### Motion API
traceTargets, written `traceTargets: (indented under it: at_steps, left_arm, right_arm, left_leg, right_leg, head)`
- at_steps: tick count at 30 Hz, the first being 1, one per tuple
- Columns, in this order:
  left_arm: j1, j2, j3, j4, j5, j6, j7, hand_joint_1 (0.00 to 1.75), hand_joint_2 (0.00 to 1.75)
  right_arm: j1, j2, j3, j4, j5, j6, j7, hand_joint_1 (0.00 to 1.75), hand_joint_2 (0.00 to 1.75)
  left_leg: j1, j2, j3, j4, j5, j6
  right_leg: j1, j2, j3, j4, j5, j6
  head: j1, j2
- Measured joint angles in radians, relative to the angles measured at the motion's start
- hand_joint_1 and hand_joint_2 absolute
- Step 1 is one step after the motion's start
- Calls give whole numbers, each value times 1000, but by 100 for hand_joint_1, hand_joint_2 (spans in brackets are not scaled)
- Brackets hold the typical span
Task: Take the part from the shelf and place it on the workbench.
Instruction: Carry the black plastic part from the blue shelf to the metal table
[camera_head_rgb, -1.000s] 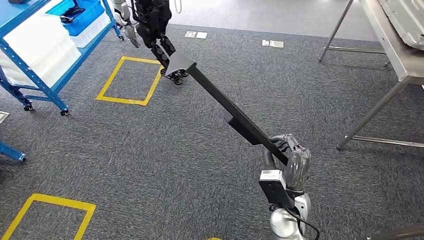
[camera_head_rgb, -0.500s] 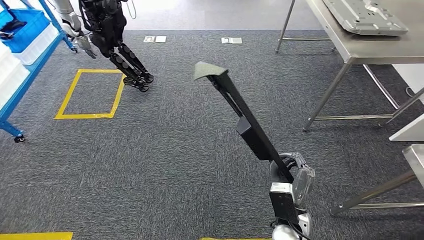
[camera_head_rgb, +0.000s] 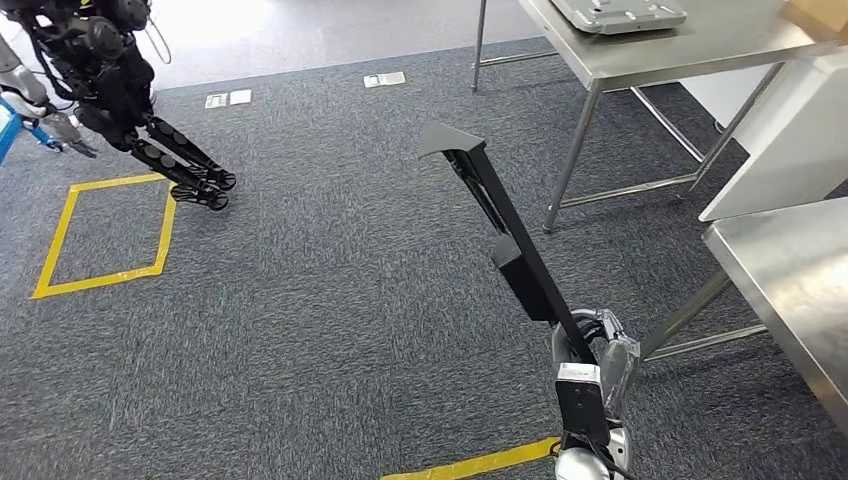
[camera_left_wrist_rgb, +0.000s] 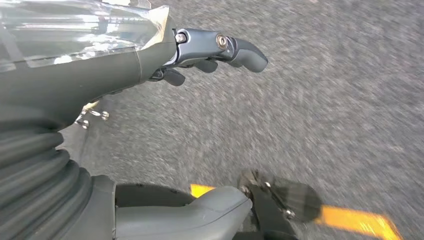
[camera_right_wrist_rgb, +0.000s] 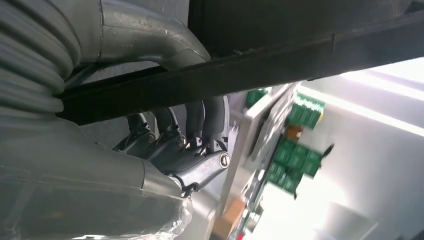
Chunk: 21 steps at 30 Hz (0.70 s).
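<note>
While its right hand (camera_head_rgb: 597, 345) wraps its fingers (camera_right_wrist_rgb: 200, 120) around the lower end of a long black part (camera_head_rgb: 505, 235) angled up over the grey carpet (camera_head_rgb: 300, 300) near a steel tabletop (camera_head_rgb: 790, 270), the left hand (camera_left_wrist_rgb: 200, 50) hangs empty, fingers loosely apart.

Dark grey speckled carpet (camera_head_rgb: 330, 300) throughout. Yellow taped square (camera_head_rgb: 105, 235) on floor at left, yellow tape strip (camera_head_rgb: 470, 463) near bottom edge. Floor plates (camera_head_rgb: 228, 98) set in carpet far back. Steel bench (camera_head_rgb: 690, 45) on thin legs upper right, second steel bench (camera_head_rgb: 800, 290) at right edge. White panel (camera_head_rgb: 790, 140) between them. Bright light on pale floor (camera_head_rgb: 300, 25) beyond carpet.
</note>
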Motion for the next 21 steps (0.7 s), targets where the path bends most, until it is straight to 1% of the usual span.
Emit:
traceTargets:
  at_steps: [1, 2, 3, 4, 5, 6, 7, 8, 9, 10, 11, 12, 13, 14, 15, 16, 17, 18, 19, 20, 21]
  left_arm:
    - [1, 1, 0, 0, 3, 0, -6, 0, 175]
    - [2, 3, 0, 0, 5, 0, -11, 0, 175]
    - [3, 5, 0, 0, 7, 0, -14, 0, 175]
    - [4, 7, 1, 0, 10, 1, -16, 0, 175]
    - [5, 8, 1, 0, 11, 4, -16, 0, 175]
    - [5, 9, 1, 0, 12, 9, -13, 0, 175]
    - [5, 9, 1, 0, 12, 15, -9, 0, 175]
    - [5, 10, 1, 0, 12, 20, -4, 0, 175]
    - [5, 9, 1, 0, 11, 26, -1, 0, 175]
    - [3, 8, 1, 0, 11, 31, 1, 0, 175]
    - [2, 8, 1, 0, 13, 35, 2, 0, 175]
    - [1, 6, 2, 0, 15, 38, 3, 0, 175]
    - [0, 5, 2, 0, 17, 39, 2, 0, 175]
    - [-1, 4, 3, 0, 19, 38, 1, 0, 175]
    - [-1, 4, 3, 0, 19, 36, -1, 0, 175]
    - [-1, 3, 4, 0, 20, 33, -3, 0, 175]
    - [0, 3, 5, 0, 21, 30, -4, 0, 175]
    - [0, 4, 6, 0, 22, 27, -6, 0, 175]
    - [0, 4, 8, 0, 24, 25, -8, 0, 175]
    - [0, 4, 10, 0, 25, 23, -10, 0, 175]
    - [0, 4, 12, 0, 27, 21, -12, 0, 175]
  right_arm:
    - [0, 0, -2, 2, 0, 0, -1, 175, 175]
    - [0, 0, -2, 4, 0, 0, -1, 175, 175]
    - [1, 0, -3, 6, 1, -1, 0, 175, 175]
    - [1, -1, -3, 9, 1, -2, 1, 175, 175]
    - [1, -2, -4, 11, 2, -2, 2, 175, 175]
    - [1, -2, -4, 13, 2, -2, 3, 175, 175]
    - [1, -2, -4, 15, 3, -2, 4, 175, 175]
    - [0, -3, -4, 17, 3, -2, 4, 175, 175]
    - [0, -3, -4, 18, 2, -2, 4, 175, 175]
    - [0, -3, -4, 19, 2, -2, 4, 175, 175]
    - [1, -2, -4, 20, 3, -2, 4, 175, 175]
    - [2, 0, -4, 20, 3, -3, 4, 175, 175]
    - [4, 1, -3, 20, 4, -3, 4, 175, 175]
    - [5, 3, -3, 21, 5, -3, 4, 175, 175]
    - [5, 4, -2, 21, 7, -4, 4, 175, 175]
    - [4, 6, 0, 21, 9, -4, 5, 175, 175]
    - [2, 6, 1, 22, 11, -4, 5, 175, 175]
    - [1, 6, 2, 23, 13, -3, 6, 175, 175]
    - [1, 4, 2, 26, 13, -3, 8, 175, 175]
    - [1, 1, 1, 28, 13, -3, 9, 175, 175]
    - [0, -1, 1, 29, 12, -3, 11, 175, 175]
  left_leg:
    - [0, -28, -29, 65, -37, 1]
    - [0, -44, -65, 139, -70, 3]
    - [-1, -51, -96, 199, -91, 5]
    - [-1, -54, -115, 228, -91, 8]
    - [-1, -56, -115, 220, -72, 11]
    - [-1, -61, -96, 171, -36, 16]
    - [-1, -78, -65, 101, 6, 22]
    - [0, -102, -36, 35, 35, 26]
    - [-1, -121, -14, -15, 56, 28]
    - [-3, -133, -3, -40, 62, 29]
    - [-6, -133, -1, -46, 62, 30]
    - [-9, -121, -1, -50, 66, 34]
    - [-10, -109, 1, -55, 71, 40]
    - [-10, -98, 3, -62, 76, 47]
    - [-9, -84, 5, -68, 80, 53]
    - [-9, -69, 5, -71, 83, 57]
    - [-11, -54, 3, -71, 83, 59]
    - [-12, -38, 2, -71, 83, 59]
    - [-12, -23, 1, -71, 83, 59]
    - [-12, -10, 0, -71, 83, 59]
    - [-12, 3, 0, -71, 82, 57]
  right_leg:
    - [3, 11, 0, 0, 0, -6]
    - [7, 22, -1, 0, 1, -10]
    - [11, 35, -1, 1, 1, -12]
    - [14, 50, -1, 1, 1, -13]
    - [16, 64, 0, 1, 2, -13]
    - [17, 79, 1, 2, 2, -14]
    - [17, 94, 2, 2, 3, -14]
    - [19, 105, 2, 3, 4, -13]
    - [19, 116, 1, 4, 5, -10]
    - [20, 124, -3, 4, 7, -6]
    - [20, 133, -6, 3, 10, 0]
    - [19, 142, -12, 0, 13, 7]
    - [19, 135, -18, 3, 13, 13]
    - [20, 115, -27, 16, 6, 15]
    - [21, 88, -46, 51, -12, 14]
    - [21, 58, -71, 105, -39, 11]
    - [22, 41, -104, 174, -69, 9]
    - [21, 34, -135, 240, -95, 10]
    - [20, 31, -152, 281, -107, 14]
    - [19, 28, -150, 286, -105, 22]
    - [17, 20, -124, 245, -88, 32]
  head:
    - [-1, 0]
    - [-2, 0]
    - [-3, 0]
    - [-3, 0]
    - [-3, 0]
    - [-3, 0]
    - [-3, 0]
    - [-2, 0]
    - [-2, 0]
    - [-2, 0]
    - [-2, 0]
    - [-2, 0]
    - [-2, 0]
    - [0, 0]
    - [2, 0]
    - [4, 0]
    - [6, 0]
    - [7, 0]
    - [7, 0]
    - [8, 0]
    - [8, 0]
